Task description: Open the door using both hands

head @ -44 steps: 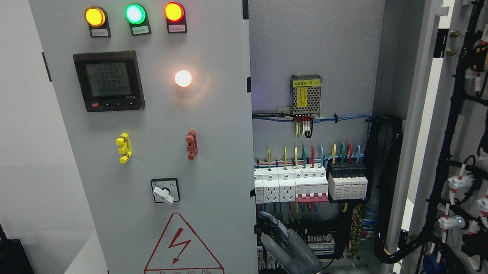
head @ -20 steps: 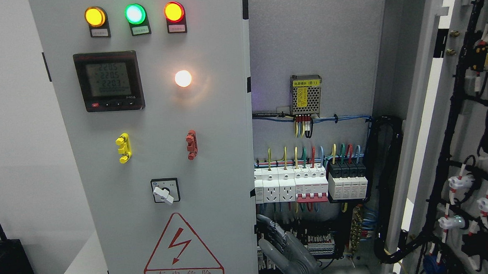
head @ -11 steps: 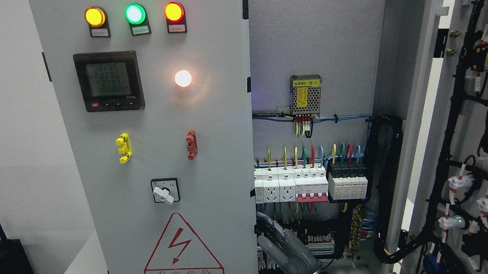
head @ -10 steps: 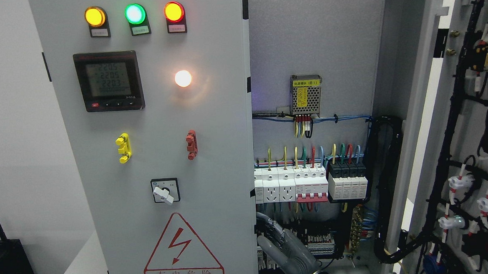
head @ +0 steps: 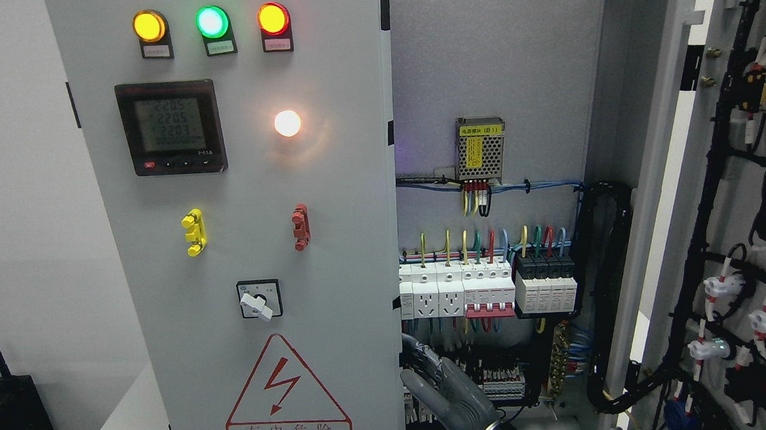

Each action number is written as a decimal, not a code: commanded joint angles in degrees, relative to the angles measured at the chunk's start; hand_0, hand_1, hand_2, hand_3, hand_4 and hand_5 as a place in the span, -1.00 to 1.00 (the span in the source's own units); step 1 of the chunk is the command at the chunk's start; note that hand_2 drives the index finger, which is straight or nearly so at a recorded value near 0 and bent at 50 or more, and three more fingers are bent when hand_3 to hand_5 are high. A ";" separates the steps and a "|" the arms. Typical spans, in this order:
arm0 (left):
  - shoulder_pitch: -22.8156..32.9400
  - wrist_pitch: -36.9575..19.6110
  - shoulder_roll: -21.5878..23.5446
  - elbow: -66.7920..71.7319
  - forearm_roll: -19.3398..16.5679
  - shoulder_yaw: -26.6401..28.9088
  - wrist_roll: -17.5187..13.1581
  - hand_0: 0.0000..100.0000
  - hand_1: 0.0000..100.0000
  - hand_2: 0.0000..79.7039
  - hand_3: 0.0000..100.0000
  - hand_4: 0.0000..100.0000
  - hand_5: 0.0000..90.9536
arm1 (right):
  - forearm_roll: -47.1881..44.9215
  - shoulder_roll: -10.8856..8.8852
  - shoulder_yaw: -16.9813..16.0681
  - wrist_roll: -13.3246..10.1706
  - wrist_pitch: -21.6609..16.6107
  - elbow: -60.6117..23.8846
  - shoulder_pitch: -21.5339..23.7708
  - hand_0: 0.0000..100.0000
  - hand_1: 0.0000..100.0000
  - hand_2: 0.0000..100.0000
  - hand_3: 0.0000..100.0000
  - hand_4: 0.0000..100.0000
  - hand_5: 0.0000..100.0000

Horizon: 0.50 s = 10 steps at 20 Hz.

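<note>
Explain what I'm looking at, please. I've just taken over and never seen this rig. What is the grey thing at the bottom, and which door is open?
This is the one view, from the camera on the humanoid robot's head, facing an electrical cabinet. The grey thing is the robot's right hand, rising from the bottom edge to the inner edge of the left door. It is open and does not grip that edge. The left hand is out of view.

The left door looks shut or nearly so. It carries four lit lamps, a meter and a shock warning sign. The right door is swung wide open, with wiring on its inside. Between the doors you see the breakers inside.
</note>
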 commanded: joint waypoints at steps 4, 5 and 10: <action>0.00 0.08 0.00 0.00 0.00 0.00 -0.04 -0.76 -0.22 -1.00 -1.00 -1.00 -1.00 | -0.18 -0.15 0.06 1.66 -0.03 3.82 -2.44 -0.76 -0.22 -1.00 -1.00 -1.00 -1.00; 0.00 0.08 0.00 0.00 0.00 0.00 -0.04 -0.76 -0.22 -1.00 -1.00 -1.00 -1.00 | -0.18 -0.15 0.06 2.02 -0.03 4.09 -2.62 -0.76 -0.22 -1.00 -1.00 -1.00 -1.00; 0.00 -0.01 0.00 0.00 0.00 0.00 0.05 -0.76 -0.22 -1.00 -1.00 -1.00 -1.00 | -2.01 -0.15 0.06 2.20 -0.03 4.53 -2.71 -0.76 -0.22 -1.00 -1.00 -1.00 -1.00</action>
